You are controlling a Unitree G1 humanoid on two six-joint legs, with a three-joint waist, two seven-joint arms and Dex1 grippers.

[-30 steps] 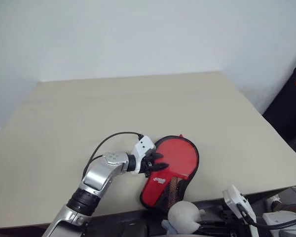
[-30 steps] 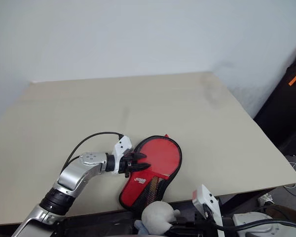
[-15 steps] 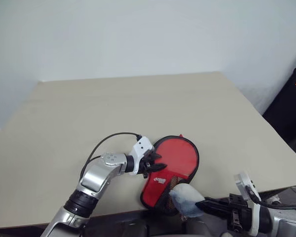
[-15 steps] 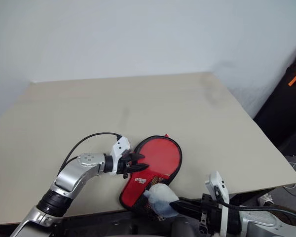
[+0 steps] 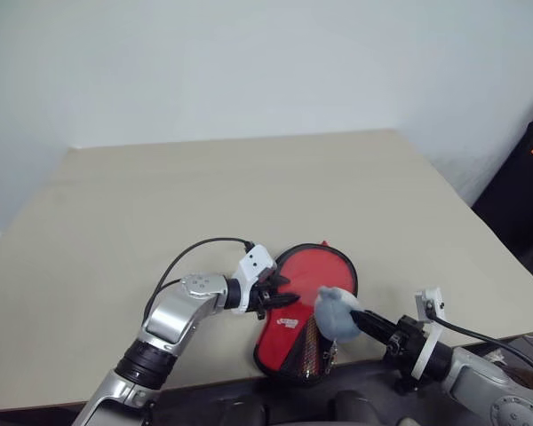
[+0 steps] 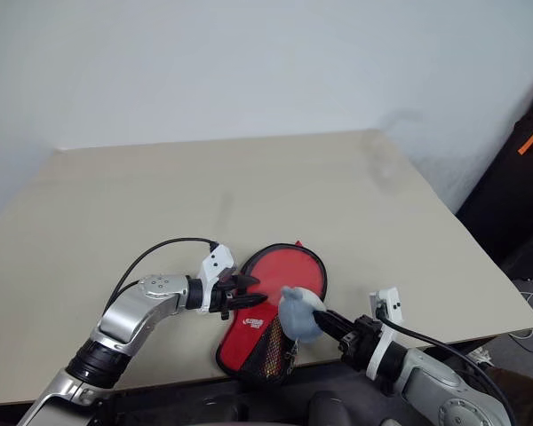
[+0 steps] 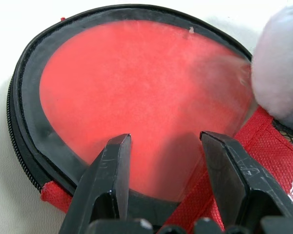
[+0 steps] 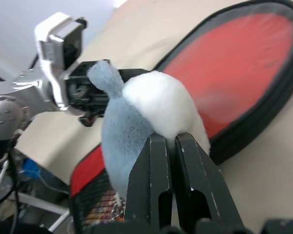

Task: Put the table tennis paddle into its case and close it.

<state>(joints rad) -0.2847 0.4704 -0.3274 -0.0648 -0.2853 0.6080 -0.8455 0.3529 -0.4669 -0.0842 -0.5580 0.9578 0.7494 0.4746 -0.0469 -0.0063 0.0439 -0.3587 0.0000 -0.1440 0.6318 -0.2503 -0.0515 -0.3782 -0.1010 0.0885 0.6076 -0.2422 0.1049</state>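
Lying flat, case: round end away from table edge.

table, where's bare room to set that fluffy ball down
The table is bare from the case back to the wall and out to both side edges. It is crowded at the near edge, where the left gripper, right gripper and fluffy ball meet over the case.

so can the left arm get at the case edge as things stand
Probably yes. The left gripper already sits at the case, its open fingers over the black rim with nothing between. The fluffy ball held by the right gripper hangs over the far side, not that edge.
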